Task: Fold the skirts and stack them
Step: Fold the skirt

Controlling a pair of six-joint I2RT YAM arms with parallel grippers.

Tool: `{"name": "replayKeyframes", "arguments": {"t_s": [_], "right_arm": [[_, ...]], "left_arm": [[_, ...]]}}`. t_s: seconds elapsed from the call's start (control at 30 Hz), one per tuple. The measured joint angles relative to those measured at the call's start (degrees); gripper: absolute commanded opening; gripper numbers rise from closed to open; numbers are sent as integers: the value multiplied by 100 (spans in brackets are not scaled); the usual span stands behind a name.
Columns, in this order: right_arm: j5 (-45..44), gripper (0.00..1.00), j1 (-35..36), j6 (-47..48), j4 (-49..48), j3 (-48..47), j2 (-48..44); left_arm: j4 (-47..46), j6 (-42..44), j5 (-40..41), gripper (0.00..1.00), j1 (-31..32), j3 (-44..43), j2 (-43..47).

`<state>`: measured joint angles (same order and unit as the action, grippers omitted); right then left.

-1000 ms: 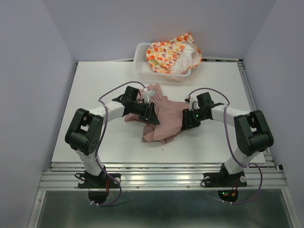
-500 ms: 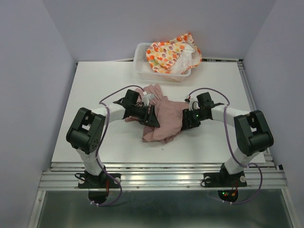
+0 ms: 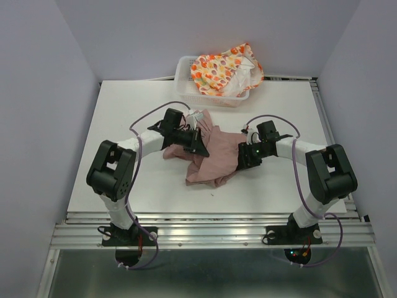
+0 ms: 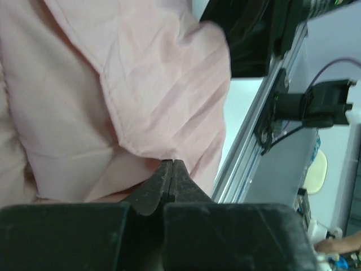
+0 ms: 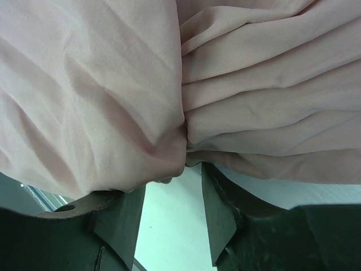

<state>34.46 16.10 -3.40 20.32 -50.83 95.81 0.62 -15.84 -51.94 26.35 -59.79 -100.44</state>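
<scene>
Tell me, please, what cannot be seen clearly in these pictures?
- Left wrist view: how much of the pink skirt the shut left end effector pinches; the grip hides it.
- Top view: the fingertips of the right end effector, hidden under its own body.
- Both wrist views: the pink skirt's outline, cut by frame edges.
- Top view: the mesh basket inside, covered by the printed skirt.

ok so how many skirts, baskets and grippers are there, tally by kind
skirts: 2 (pink skirt, printed skirt)
basket: 1
grippers: 2 (left gripper, right gripper)
total: 5
</scene>
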Motion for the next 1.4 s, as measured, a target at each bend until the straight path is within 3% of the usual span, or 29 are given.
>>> {"name": "replayKeyframes", "arguments": {"t_s": [0.37, 0.6, 0.67, 0.7, 0.73, 0.83, 0.9, 1.0, 1.03, 1.17, 1.3, 1.4], "right_arm": [[2, 48, 0, 15, 2, 4, -9], [55, 40, 0, 44, 7, 50, -9], [116, 38, 0, 59, 4, 83, -9], [153, 38, 0, 59, 4, 103, -9], [214, 38, 0, 61, 13, 114, -9], [393, 40, 0, 57, 9, 118, -13], [503, 43, 0, 48, 13, 118, -31], [706, 53, -44, -24, 17, 118, -127], [800, 55, -66, -55, 17, 118, -190], [1207, 73, -295, -109, 50, 116, -514], [1458, 72, -544, -157, 162, 92, -636], [1530, 69, -656, -284, 205, 20, -426]], "left_arm": [[940, 1156, 1001, 0, -411, -2581, -894], [1349, 2098, 1871, 1, -352, -3206, -1432], [1386, 2367, 2103, 18, -317, -3239, -1547], [1388, 2404, 2146, 18, -304, -3239, -1574], [1408, 2516, 2223, 34, -289, -3239, -1611], [1456, 2826, 2376, 58, -269, -3211, -1641], [1425, 3001, 2452, 66, -267, -3174, -1598], [1425, 3254, 2636, 76, -267, -2951, -1272], [1434, 3370, 2704, 84, -267, -2857, -1073], [1432, 3792, 2863, 84, -267, -2579, 203], [1174, 4203, 2935, 77, -129, -2326, 1493], [931, 4406, 3185, 74, 452, -1768, 2162]]}}
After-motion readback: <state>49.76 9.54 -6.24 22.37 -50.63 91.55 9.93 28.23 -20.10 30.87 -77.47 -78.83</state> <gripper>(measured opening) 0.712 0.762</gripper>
